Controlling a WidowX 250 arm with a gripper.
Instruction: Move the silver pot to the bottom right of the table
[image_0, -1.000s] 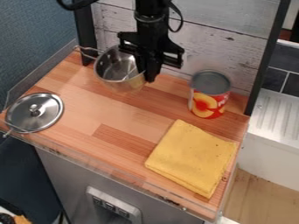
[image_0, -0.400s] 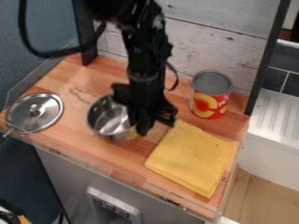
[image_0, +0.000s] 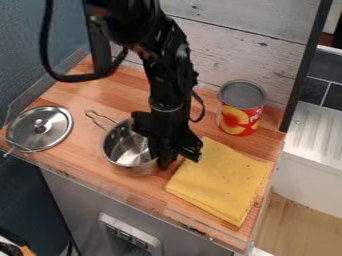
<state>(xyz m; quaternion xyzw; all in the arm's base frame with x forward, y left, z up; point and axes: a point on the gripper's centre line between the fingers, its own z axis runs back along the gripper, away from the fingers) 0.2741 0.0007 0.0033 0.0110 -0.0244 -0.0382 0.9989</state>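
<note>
My gripper (image_0: 164, 161) is at the right side of the silver pot (image_0: 125, 145), shut on its rim beside the left edge of the yellow cloth. The pot stands upright near the front middle of the wooden table (image_0: 107, 100), its wire handle pointing to the back left. Whether its base touches the wood I cannot tell. Part of the pot's right wall is hidden behind the gripper.
A folded yellow cloth (image_0: 220, 182) covers the table's front right part. Behind it stands a red and yellow can (image_0: 240, 112). A round metal lid (image_0: 39, 128) lies at the left edge. A low clear rail borders the front.
The gripper and the pot have come together from the back of the table toward the front. Lately they moved slightly further forward. Cloth, can and lid have kept their places.
</note>
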